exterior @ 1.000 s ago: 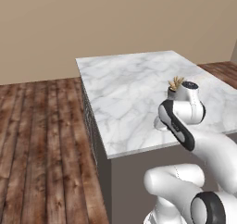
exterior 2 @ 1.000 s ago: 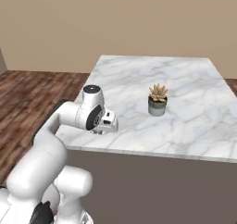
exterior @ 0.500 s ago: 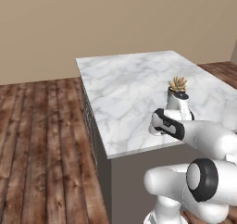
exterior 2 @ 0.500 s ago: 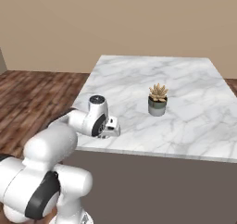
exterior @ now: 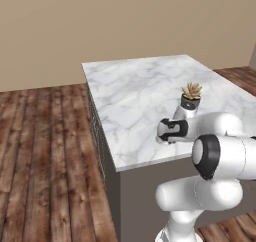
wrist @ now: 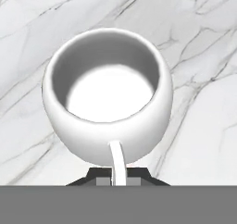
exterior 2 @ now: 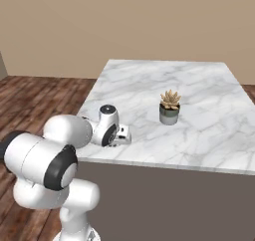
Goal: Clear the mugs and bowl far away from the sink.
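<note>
the marble counter carries the low arm near its front edge, with a potted succulent well apart, further in. the gripper is clenched on the thin handle of a mug, which sits upright and empty over the marble. risk: gripped only by its handle, the mug may swing or slip if jolted.

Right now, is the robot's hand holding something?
Gripper: shut on the white mug's handle, above the marble counter.
</note>
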